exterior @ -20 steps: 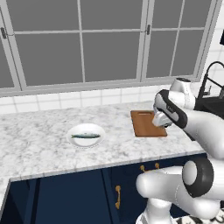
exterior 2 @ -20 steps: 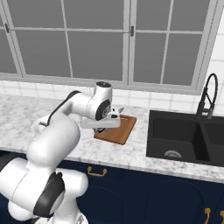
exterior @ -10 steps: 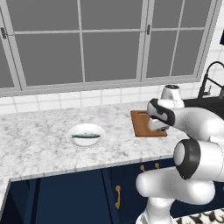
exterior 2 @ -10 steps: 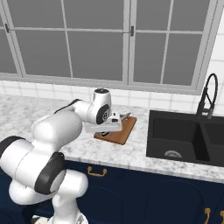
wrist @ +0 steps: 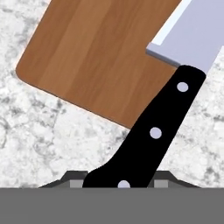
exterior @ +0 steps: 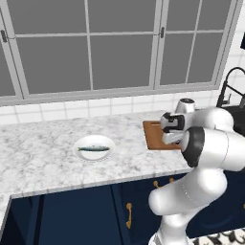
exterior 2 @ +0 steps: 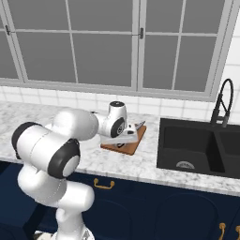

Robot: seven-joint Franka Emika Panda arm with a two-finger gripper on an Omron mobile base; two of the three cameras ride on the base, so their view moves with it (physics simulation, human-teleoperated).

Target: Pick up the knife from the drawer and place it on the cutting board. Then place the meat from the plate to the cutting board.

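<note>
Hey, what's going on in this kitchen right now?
The robot arm's gripper is shut on the knife's black handle and holds it low over the cutting board, blade reaching across the wood, handle over the board's edge and the marble counter. Whether the blade touches the board can't be told. The fish lies on the white plate, further left on the counter, not yet moved.

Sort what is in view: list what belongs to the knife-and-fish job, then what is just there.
Belongs to the job:
knife, held in the gripper
cutting board
fish
plate

Just there:
sink
faucet
window
counter
</note>
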